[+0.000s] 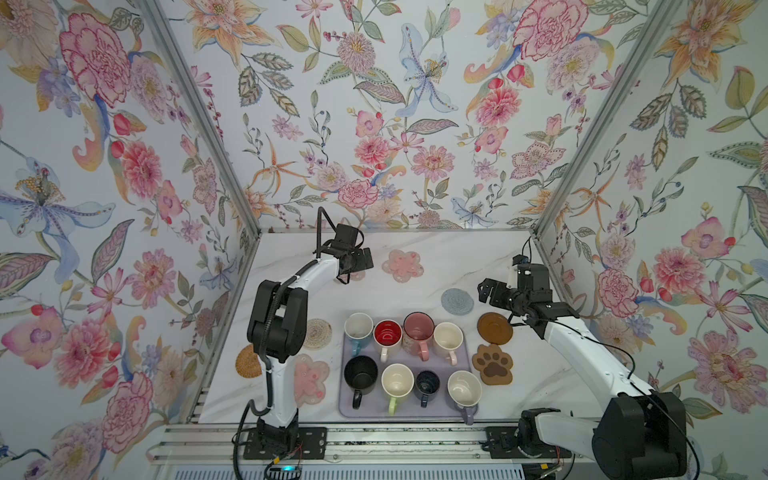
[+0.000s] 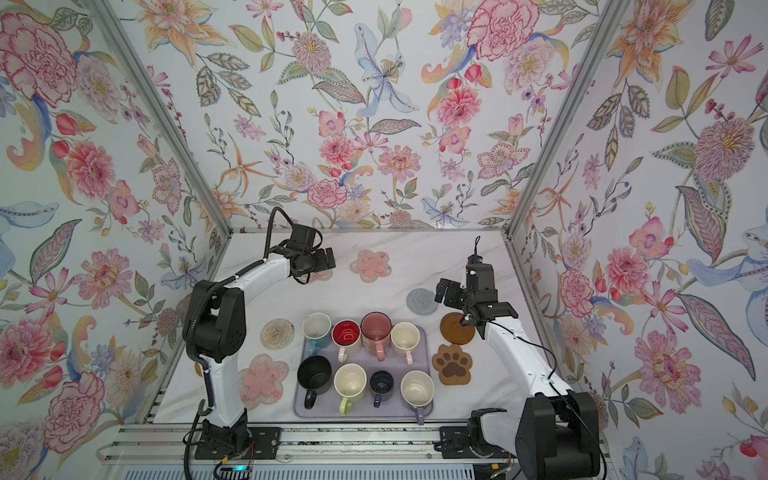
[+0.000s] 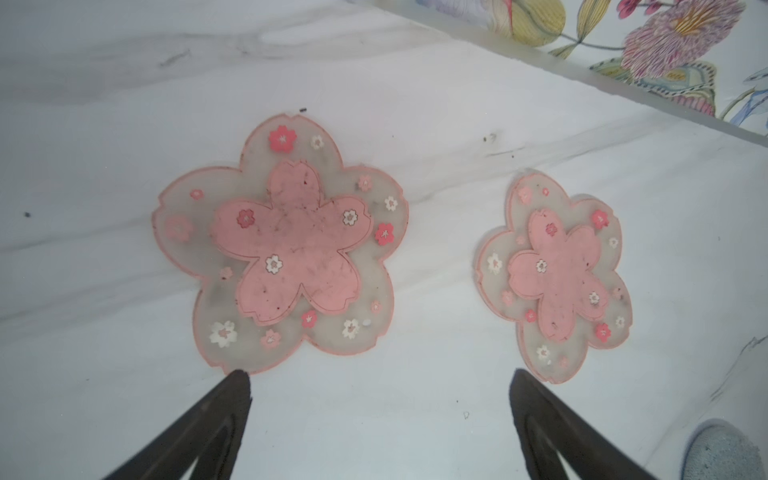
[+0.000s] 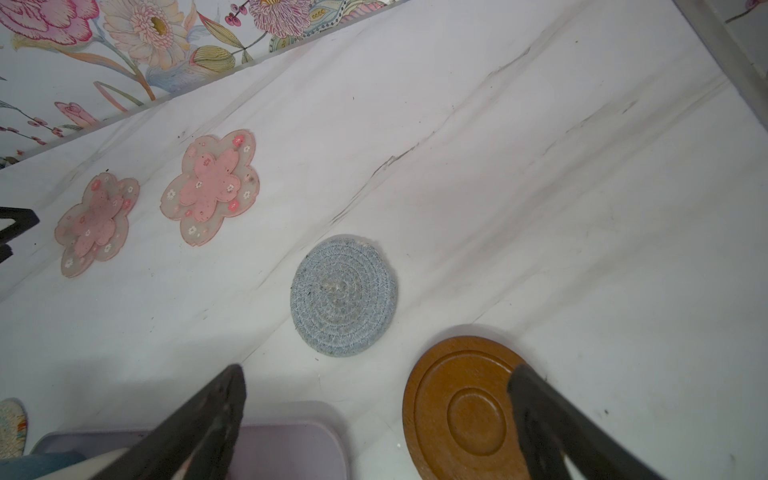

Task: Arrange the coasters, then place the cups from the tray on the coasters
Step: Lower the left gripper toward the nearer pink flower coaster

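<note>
Eight cups (image 1: 360, 372) stand upright in two rows of four on the lavender, round-cornered tray (image 1: 347, 409). Beyond the tray lie two translucent pink flower coasters (image 3: 282, 245) and a grey-blue round (image 4: 343, 295). Right of it are a brown disc (image 4: 461, 411) and a paw-print (image 1: 493, 363). Left of it are a beige round (image 1: 316, 333), a tan round (image 1: 248, 360) and a third flower (image 1: 311, 376). The left gripper (image 3: 378, 378) and right gripper (image 4: 376, 368) both gape wide, holding nothing.
</note>
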### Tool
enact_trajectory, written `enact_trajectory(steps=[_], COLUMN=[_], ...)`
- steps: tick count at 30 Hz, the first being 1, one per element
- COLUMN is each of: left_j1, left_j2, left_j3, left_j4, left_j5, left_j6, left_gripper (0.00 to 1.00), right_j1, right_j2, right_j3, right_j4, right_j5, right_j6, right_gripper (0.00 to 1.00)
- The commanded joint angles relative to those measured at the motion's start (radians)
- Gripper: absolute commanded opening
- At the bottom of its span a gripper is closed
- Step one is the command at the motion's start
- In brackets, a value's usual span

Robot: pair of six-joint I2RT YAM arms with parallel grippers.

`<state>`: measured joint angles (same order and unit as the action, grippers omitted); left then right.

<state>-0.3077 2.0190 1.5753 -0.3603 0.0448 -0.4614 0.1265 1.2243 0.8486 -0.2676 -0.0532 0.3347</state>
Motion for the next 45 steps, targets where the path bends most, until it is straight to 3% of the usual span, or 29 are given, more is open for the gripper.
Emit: enact_trajectory(steps=[1,20,45], left_j1=[0.039,0.119,0.134], left_j2=[-0.001,0.231,0.336], left_j3=[0.002,0.209,0.316], left_j4=[-0.058,-0.108,-0.208], left_j5=[-0.04,-0.031,-0.049], left_j6=[0.059,0.084,0.055], left_gripper=[0.99,0.99,0.99], right_j1=[-0.007,-0.018,-0.026], right_j2=[-0.014,-0.072,-0.068], right_j3=[-0.007,-0.033,-0.031], right_j4=[-0.001,-0.031,-0.03], right_j5=[-0.011,0.005,-0.001], right_j6=[0.017,0.024,0.023], right_gripper=[0.99,0.99,0.99])
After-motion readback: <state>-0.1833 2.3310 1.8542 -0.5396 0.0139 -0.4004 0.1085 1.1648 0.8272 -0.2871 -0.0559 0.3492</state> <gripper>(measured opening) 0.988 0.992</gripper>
